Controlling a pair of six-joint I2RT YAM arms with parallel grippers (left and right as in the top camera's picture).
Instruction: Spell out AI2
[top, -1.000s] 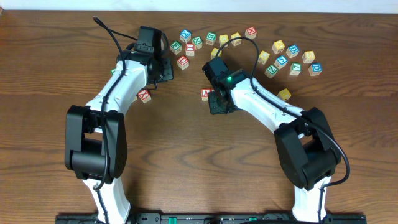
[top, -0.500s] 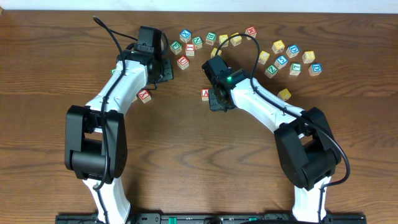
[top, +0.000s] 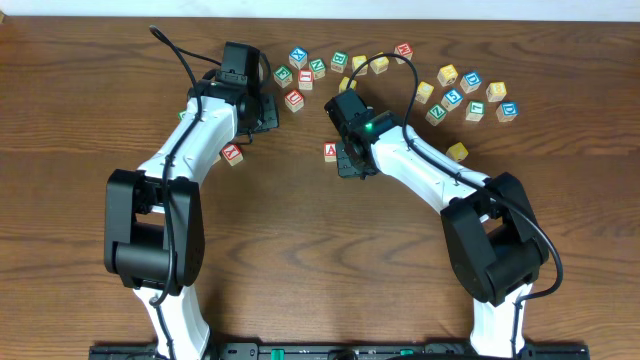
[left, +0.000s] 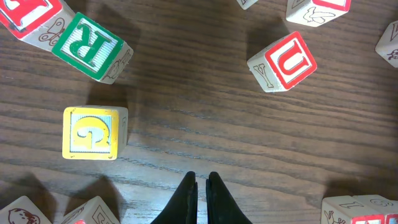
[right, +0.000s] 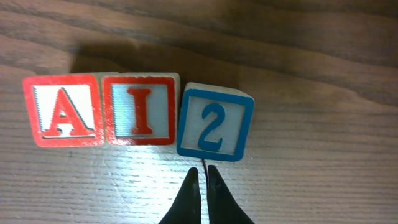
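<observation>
Blocks spelling the word sit in a row on the wooden table (right: 323, 186), under the right arm: the red A block (right: 64, 111) touches the red I block (right: 139, 109), and the blue 2 block (right: 214, 122) sits right up against that one, turned slightly and a touch lower than the other two. Over on the left, the left gripper (left: 202, 176) has its jaws pressed together with nothing in them, over bare wood among a yellow G block (left: 91, 132), a green R block (left: 92, 47) and a red U block (left: 283, 61). The right gripper (right: 203, 169) hangs just short of the 2 block, jaws together and empty.
</observation>
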